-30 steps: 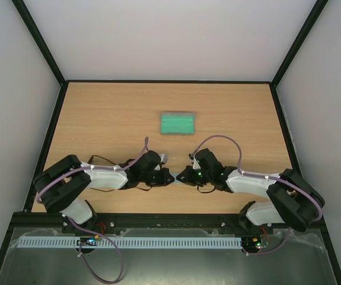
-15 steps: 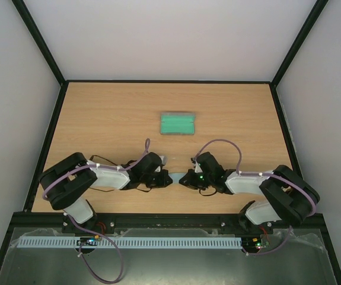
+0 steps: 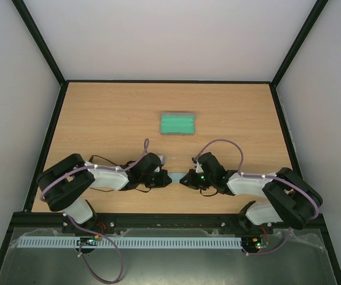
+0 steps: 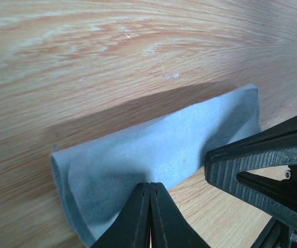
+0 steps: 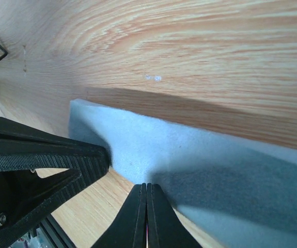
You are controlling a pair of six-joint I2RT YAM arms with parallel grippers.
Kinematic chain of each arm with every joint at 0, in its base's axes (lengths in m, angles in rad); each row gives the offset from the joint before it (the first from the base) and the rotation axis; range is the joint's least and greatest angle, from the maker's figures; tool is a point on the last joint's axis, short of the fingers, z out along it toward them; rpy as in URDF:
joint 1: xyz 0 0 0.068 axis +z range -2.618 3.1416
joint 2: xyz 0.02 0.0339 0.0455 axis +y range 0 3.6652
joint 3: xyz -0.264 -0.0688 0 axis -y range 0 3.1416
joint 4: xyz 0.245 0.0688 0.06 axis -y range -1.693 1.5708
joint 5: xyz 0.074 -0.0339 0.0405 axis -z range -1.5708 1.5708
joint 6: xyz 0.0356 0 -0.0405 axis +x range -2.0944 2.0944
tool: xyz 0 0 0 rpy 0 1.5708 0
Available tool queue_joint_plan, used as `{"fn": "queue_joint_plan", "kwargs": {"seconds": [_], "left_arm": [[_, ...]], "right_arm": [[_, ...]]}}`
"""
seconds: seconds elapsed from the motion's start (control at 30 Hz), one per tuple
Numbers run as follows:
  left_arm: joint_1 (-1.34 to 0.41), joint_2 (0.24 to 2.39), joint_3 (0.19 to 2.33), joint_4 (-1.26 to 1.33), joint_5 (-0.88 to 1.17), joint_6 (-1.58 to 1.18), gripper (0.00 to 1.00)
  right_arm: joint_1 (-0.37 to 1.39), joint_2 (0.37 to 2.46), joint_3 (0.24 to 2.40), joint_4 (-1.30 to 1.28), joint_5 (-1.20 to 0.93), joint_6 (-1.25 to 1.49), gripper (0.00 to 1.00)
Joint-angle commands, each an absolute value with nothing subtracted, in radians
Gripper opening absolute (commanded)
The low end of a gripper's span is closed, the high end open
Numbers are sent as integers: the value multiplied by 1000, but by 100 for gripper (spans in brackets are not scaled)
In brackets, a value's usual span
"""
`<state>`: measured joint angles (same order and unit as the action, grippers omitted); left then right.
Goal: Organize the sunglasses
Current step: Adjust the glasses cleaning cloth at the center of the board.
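A light blue cloth [image 3: 175,177] lies between the two grippers near the table's front edge. In the left wrist view the cloth [image 4: 153,150] bulges up off the wood, and my left gripper [image 4: 151,184] is shut on its near edge. My right gripper [image 5: 147,185] is shut on the cloth [image 5: 200,155] from the other side. Each wrist view shows the other gripper close by: the right gripper [image 4: 264,163] and the left gripper [image 5: 45,157]. From above, the left gripper [image 3: 165,177] and right gripper [image 3: 185,178] nearly meet. The sunglasses are hidden.
A grey oblong case [image 3: 177,123] with a green inside lies open at the middle of the wooden table [image 3: 99,119]. Black frame rails run along the table's sides and front edge. Both arms lie low across the front strip.
Both wrists have shifted a little near the front edge, the right one slightly downward in the view. The grippers stay shut on the cloth between them.
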<state>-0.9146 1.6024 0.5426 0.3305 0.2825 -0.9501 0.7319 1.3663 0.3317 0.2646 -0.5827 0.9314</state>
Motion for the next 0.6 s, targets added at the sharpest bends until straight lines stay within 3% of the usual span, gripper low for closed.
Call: {"fn": "queue_joint_plan", "kwargs": {"seconds": [0.0,0.57], "left_arm": [[-908,1535,551,226,228,-919,3],[-896,1535,504,227,216,-914,3]], "right_arm": [[722,1308,351,179,-544,911,1],[708,1281,343,96,-466,876,1]]}}
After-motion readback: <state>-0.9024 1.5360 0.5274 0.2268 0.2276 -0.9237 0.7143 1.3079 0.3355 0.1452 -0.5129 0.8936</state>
